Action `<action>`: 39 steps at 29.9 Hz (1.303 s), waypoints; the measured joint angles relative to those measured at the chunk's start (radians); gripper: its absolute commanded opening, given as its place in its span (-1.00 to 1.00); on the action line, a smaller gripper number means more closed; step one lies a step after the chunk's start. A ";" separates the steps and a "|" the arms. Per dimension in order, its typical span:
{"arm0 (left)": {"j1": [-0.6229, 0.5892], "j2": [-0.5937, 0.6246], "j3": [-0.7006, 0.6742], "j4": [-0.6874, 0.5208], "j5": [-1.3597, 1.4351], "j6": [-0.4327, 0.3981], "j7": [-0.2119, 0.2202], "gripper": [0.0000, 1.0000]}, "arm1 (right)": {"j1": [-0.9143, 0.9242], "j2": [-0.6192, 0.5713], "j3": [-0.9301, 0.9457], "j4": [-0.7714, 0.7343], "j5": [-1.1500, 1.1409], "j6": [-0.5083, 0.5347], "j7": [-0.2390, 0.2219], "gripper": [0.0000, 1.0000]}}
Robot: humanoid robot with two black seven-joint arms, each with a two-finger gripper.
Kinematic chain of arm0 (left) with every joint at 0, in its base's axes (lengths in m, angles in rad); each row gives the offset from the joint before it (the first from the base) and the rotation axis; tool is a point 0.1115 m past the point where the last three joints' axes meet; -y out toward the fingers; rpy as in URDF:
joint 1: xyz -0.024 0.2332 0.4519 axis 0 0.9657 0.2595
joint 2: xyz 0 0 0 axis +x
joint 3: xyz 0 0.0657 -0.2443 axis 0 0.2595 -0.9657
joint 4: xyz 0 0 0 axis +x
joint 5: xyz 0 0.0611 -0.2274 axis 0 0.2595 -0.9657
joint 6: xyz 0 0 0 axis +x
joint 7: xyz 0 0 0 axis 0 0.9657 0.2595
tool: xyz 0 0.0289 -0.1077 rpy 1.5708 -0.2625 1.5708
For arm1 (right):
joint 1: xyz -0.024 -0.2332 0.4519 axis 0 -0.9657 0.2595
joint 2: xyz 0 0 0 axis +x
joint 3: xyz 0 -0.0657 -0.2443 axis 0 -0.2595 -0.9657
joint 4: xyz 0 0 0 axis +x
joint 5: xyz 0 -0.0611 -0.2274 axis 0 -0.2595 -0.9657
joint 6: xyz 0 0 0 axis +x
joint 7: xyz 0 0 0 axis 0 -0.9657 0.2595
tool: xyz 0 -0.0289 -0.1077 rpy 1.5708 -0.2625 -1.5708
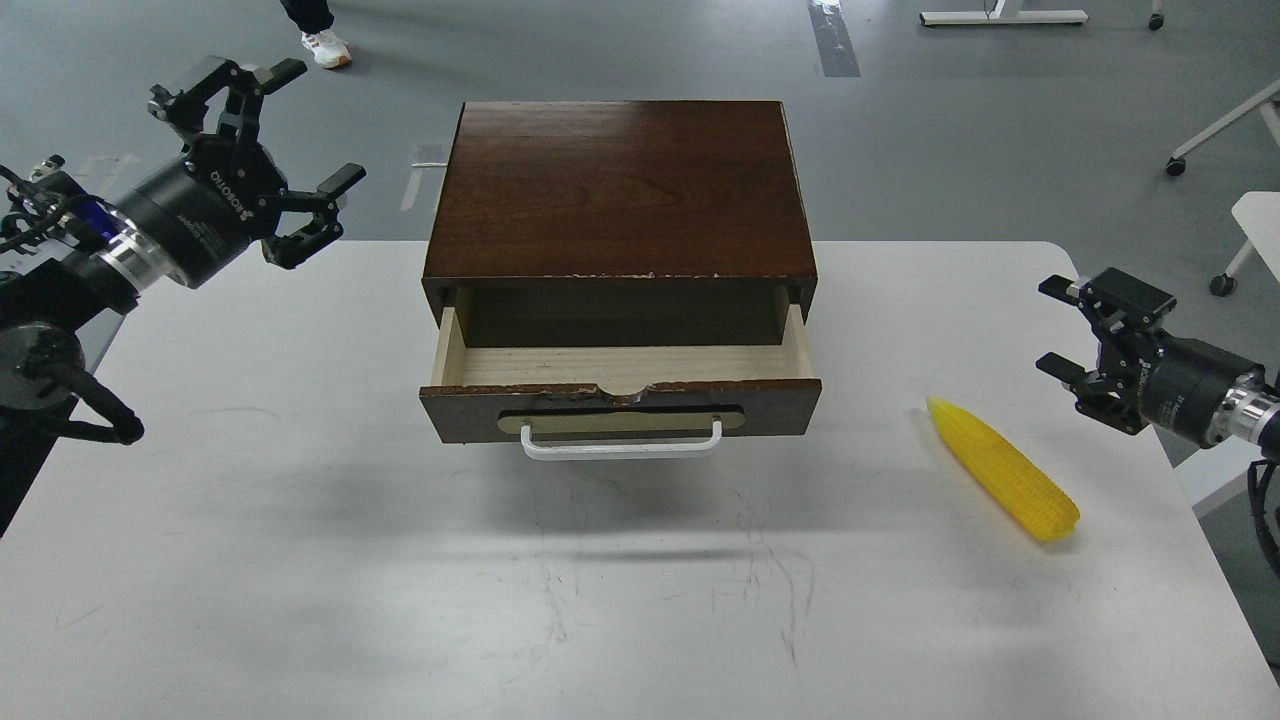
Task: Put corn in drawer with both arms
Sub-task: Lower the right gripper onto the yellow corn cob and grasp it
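Head view, looking forward and down onto a pale grey table (pixel 300 560) marked with faint scuffs. At the centre sits a dark brown wooden box (pixel 620 190) with a flat, glossy top. Its drawer (pixel 620 385) is pulled out toward the viewer, showing a pale wood interior with nothing visible inside. The drawer's dark front carries a brass-coloured plate and a white bar handle (pixel 620 445).

At about four o'clock from the drawer, well apart from it, the corn (pixel 1003 482) lies flat on the table. It is bright yellow and set on a diagonal, its pointed tip toward ten o'clock and its blunt end toward four o'clock. Nothing touches it.

The left gripper (pixel 285 170) hangs above the table's far left corner, at about ten o'clock from the box, its black fingers spread apart and holding nothing. Its arm enters from the left edge, with a silver wrist ring and black cables.

The right gripper (pixel 1065 330) hovers at the table's right edge, at about one o'clock from the corn and near it but not touching. Its fingers are parted and empty, pointing left toward the box.

Beyond the table lies a grey floor, with a white shoe (pixel 327 48) at eleven o'clock and white furniture legs on casters (pixel 1220 130) at one o'clock.
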 measured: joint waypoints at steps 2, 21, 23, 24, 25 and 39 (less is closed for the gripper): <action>0.025 -0.020 -0.027 0.008 0.000 -0.010 0.000 0.97 | 0.009 -0.028 0.000 0.007 -0.087 -0.001 0.000 1.00; 0.087 -0.115 -0.133 0.053 -0.006 -0.021 0.000 0.97 | 0.072 -0.078 -0.070 0.140 -0.757 -0.150 0.000 1.00; 0.088 -0.119 -0.133 0.054 -0.006 -0.021 0.000 0.97 | 0.104 -0.061 -0.130 0.138 -0.774 -0.150 0.000 1.00; 0.088 -0.120 -0.133 0.055 -0.006 -0.021 0.000 0.97 | 0.118 -0.055 -0.151 0.137 -0.778 -0.150 0.000 1.00; 0.088 -0.120 -0.133 0.055 -0.006 -0.021 0.000 0.97 | 0.135 -0.048 -0.174 0.135 -0.781 -0.150 0.000 1.00; 0.089 -0.120 -0.149 0.056 -0.007 -0.021 0.000 0.97 | 0.270 0.097 -0.398 0.037 -0.787 -0.153 0.000 0.92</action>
